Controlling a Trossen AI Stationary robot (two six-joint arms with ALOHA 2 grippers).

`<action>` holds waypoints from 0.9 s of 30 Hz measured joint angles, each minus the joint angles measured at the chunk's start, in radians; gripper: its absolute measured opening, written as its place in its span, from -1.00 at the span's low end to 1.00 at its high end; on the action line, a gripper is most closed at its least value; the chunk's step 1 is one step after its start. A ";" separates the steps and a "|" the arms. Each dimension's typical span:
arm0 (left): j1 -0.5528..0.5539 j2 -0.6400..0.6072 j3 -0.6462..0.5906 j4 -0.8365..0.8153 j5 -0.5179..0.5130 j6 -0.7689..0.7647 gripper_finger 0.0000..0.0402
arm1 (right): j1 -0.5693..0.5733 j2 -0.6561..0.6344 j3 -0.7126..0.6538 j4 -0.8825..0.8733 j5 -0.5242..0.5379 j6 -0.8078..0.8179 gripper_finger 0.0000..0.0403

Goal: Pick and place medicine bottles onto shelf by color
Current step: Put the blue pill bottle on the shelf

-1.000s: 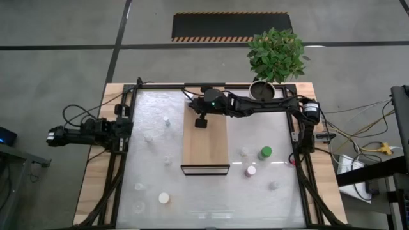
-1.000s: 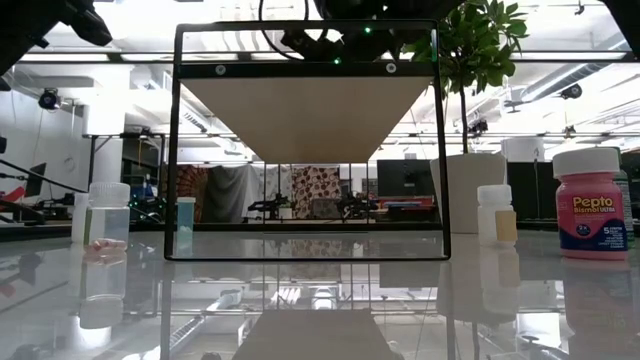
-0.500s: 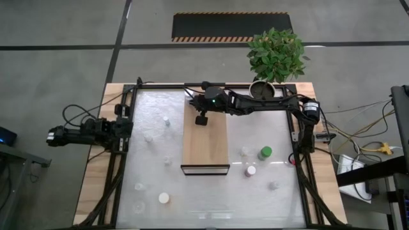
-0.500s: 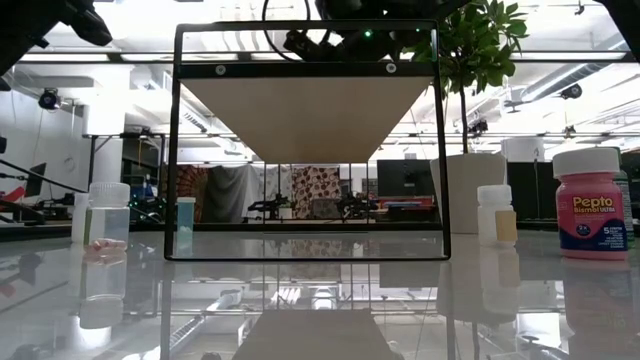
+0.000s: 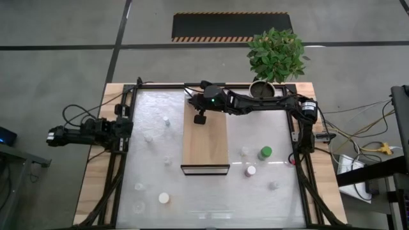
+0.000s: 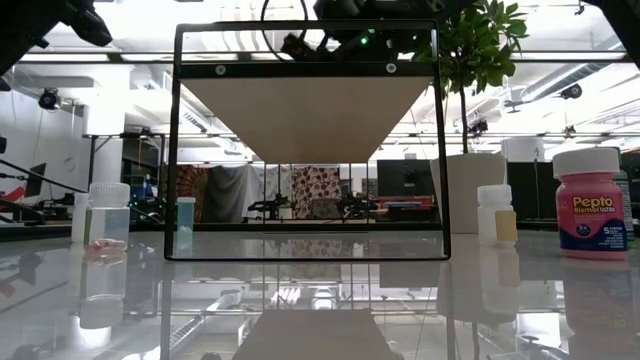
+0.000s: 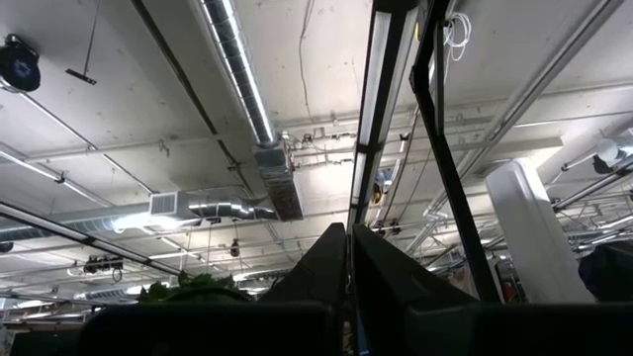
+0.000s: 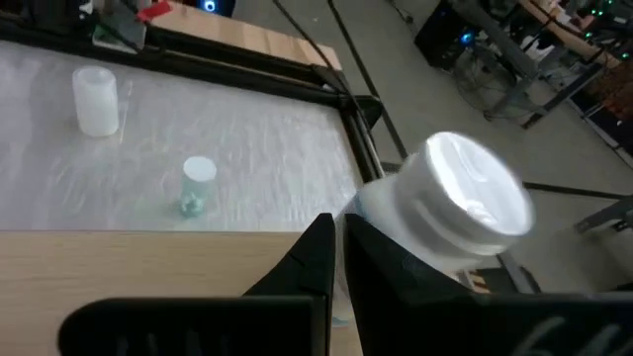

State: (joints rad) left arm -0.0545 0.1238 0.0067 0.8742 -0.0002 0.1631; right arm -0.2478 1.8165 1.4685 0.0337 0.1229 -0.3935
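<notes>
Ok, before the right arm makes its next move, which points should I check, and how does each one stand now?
1. Right gripper over the far end of the shelf: ok.
2. Right gripper empty, fingers together: ok.
3. White-capped bottle beside those fingers standing steadily: cannot tell.
4. Left gripper parked beyond the left edge of the table, fingers together: ok.
5. Green-topped bottle upright, right of the shelf, free to reach: ok.

Your right gripper [image 5: 199,119] covers part of the shelf [image 5: 206,145]; a white-capped bottle [image 8: 465,203] is partly hidden behind the fingers in the right wrist view.
</notes>
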 joint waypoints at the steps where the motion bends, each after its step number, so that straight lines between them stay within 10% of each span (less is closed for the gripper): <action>1: 0.000 0.000 0.000 0.001 0.000 0.000 -0.98 | 0.000 0.002 0.000 -0.005 0.000 0.000 -0.91; 27: 0.000 0.000 0.000 0.000 0.002 0.000 -0.98 | -0.001 -0.096 0.000 -0.146 0.069 0.053 -0.91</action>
State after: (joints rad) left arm -0.0544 0.1238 0.0067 0.8739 0.0021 0.1635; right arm -0.2488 1.7206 1.4685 -0.1122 0.1921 -0.3401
